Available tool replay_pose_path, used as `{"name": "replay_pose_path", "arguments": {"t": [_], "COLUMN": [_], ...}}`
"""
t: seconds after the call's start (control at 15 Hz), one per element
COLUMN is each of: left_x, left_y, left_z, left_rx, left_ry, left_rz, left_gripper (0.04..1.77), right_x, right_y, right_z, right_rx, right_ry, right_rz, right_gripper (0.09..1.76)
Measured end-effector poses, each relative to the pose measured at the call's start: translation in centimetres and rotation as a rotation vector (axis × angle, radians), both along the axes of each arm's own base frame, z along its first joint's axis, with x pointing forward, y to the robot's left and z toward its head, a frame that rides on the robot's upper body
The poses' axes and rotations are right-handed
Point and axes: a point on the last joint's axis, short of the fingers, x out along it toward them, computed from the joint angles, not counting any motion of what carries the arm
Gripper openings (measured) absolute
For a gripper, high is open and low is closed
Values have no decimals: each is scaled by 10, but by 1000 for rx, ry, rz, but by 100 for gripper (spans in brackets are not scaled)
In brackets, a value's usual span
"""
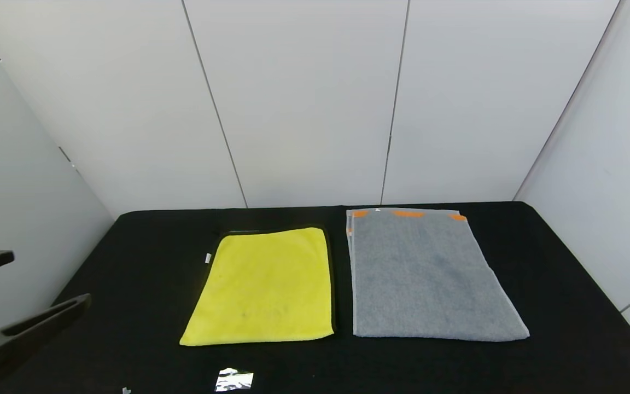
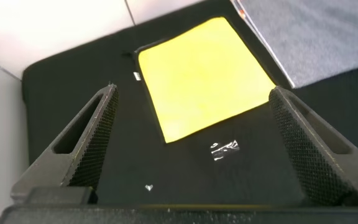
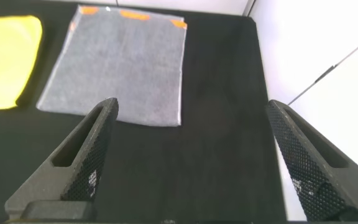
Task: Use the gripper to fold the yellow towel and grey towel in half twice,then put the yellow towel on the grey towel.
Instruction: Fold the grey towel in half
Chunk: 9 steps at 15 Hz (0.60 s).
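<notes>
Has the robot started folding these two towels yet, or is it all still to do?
No folding is clearly done: the yellow towel and the grey towel lie flat, side by side on the black table, though the grey one shows layered edges along one side. Nothing is in hand: the left gripper and right gripper hang open and empty. Both double folds and stacking yellow on grey remain.

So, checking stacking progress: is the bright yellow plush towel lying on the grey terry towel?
No, the yellow towel lies flat beside the grey towel, apart.
</notes>
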Motion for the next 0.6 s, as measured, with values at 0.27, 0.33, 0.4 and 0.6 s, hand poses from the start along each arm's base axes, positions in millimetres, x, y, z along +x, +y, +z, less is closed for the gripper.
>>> {"name": "replay_pose_path", "arguments": {"t": [0.27, 0.33, 0.4, 0.6], "left_x": [38, 45, 52, 76], "left_y": [-19, -26, -33, -56], "left_z": [10, 12, 13, 15], "left_rx": [36, 50, 62, 88], "left_ry": [95, 133, 169, 229], "left_rz": [-123, -160, -196, -282], "left_gripper": [172, 172, 172, 172], "right_x": [36, 43, 51, 70], "right_y": [-1, -1, -1, -2], "right_z": [3, 2, 0, -5], "right_rx": [-50, -53, -55, -55], "right_ry": [115, 142, 170, 241], "right_rz": [-3, -5, -6, -7], "right_gripper": [172, 172, 172, 172]}}
